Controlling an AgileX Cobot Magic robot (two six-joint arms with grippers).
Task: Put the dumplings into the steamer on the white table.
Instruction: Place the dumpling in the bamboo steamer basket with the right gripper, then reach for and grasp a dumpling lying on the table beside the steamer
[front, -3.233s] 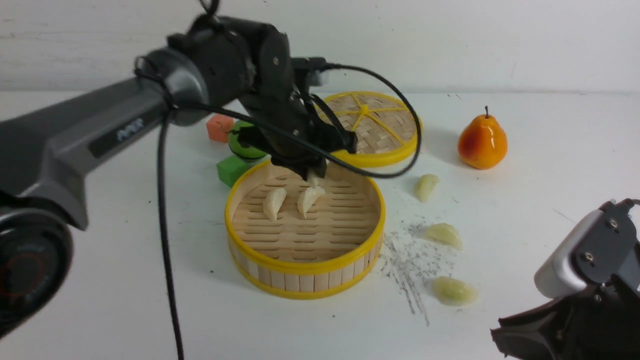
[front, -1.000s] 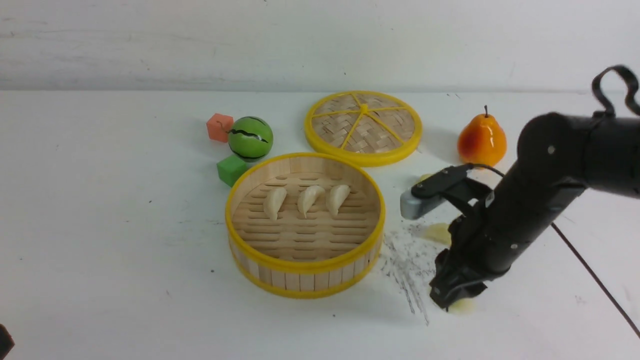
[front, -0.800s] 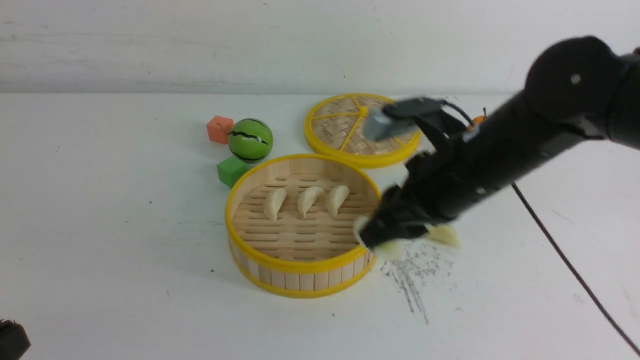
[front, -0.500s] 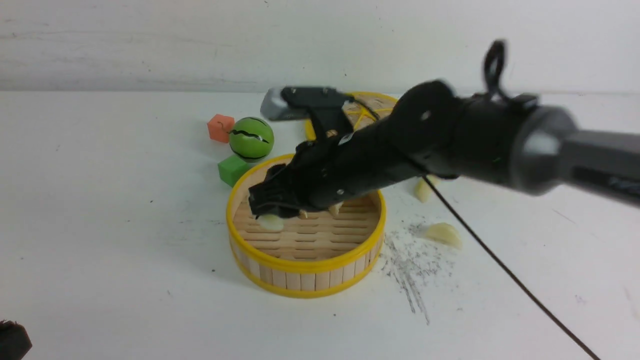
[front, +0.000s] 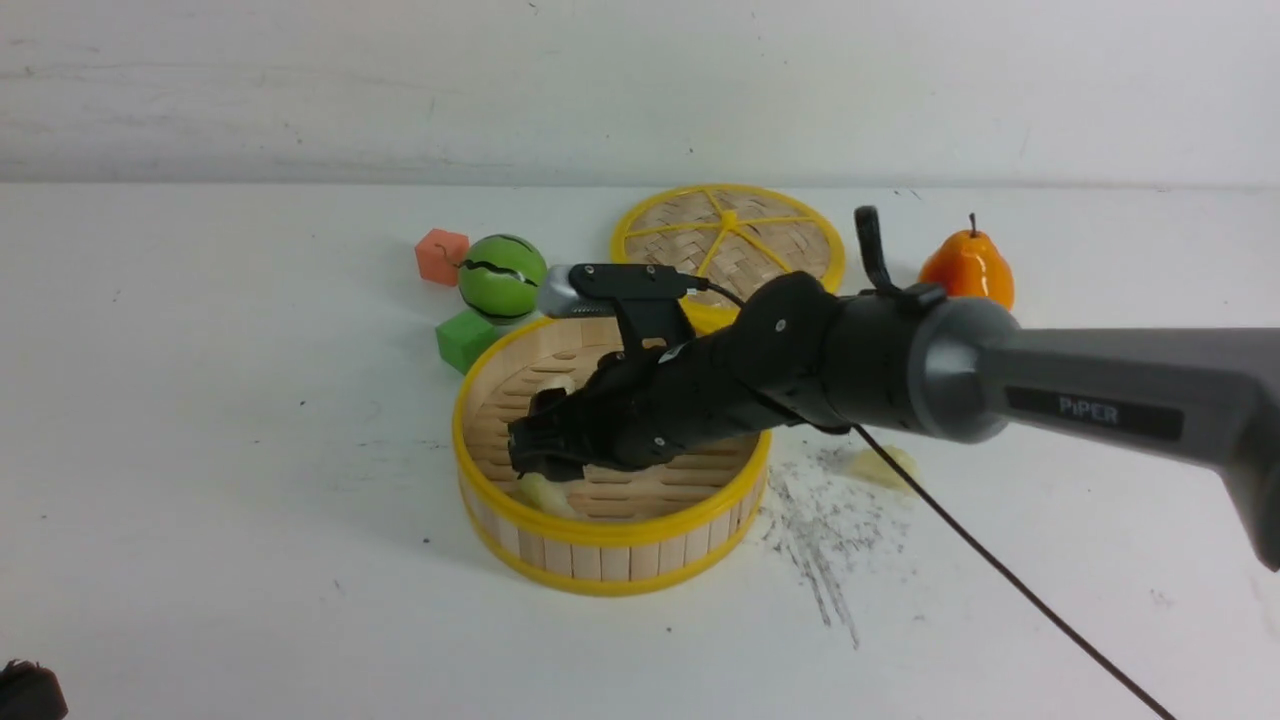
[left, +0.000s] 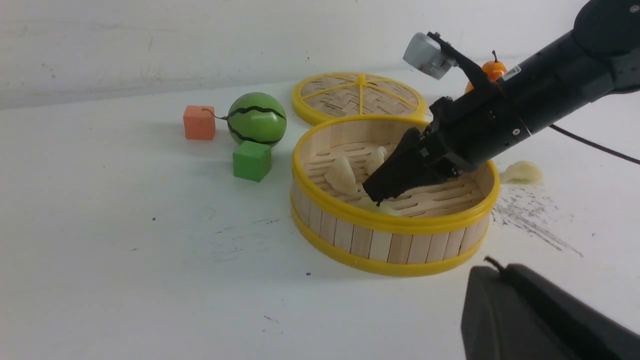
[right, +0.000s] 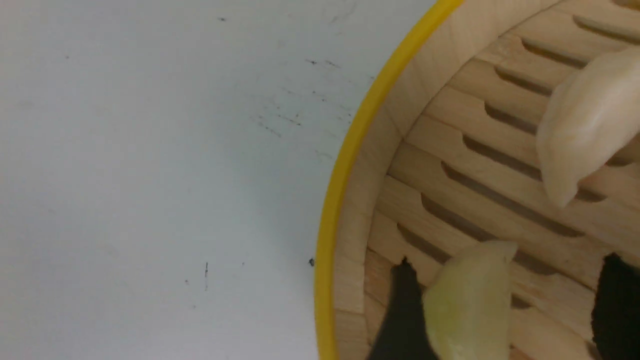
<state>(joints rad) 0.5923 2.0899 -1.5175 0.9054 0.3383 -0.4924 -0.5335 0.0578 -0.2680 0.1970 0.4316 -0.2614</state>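
The right pincer (front: 540, 462) reaches low inside the steamer (front: 610, 565), a round shallow basket with a slatted bamboo floor, a wall of pale wooden staves and glossy yellow rims. Its black fingers stand wider apart than the greenish dumpling (right: 470, 305) between them. That glossy crescent lies on the slats against one finger, and bare wood shows between it and the other (so the pincer is open and grips nothing). Two cream dumplings (left: 341, 176), smooth and plump, lie side by side toward the far side of the floor; the arm hides the rest of it. One more pale dumpling (front: 880, 465) lies on the white worktop (front: 200, 450) to the right of the steamer, at the edge of a patch of grey scuff marks (front: 820, 530).

The left pincer (left: 505, 300), closed, shows only as a dark matte block in a corner of its own wrist view.

Beyond the steamer lie a flat woven lid (front: 730, 225) with yellow spokes, a shiny orange pear (front: 965, 270), a striped green ball (front: 503, 275), an orange cube (front: 441, 256) and a green cube (front: 462, 338).
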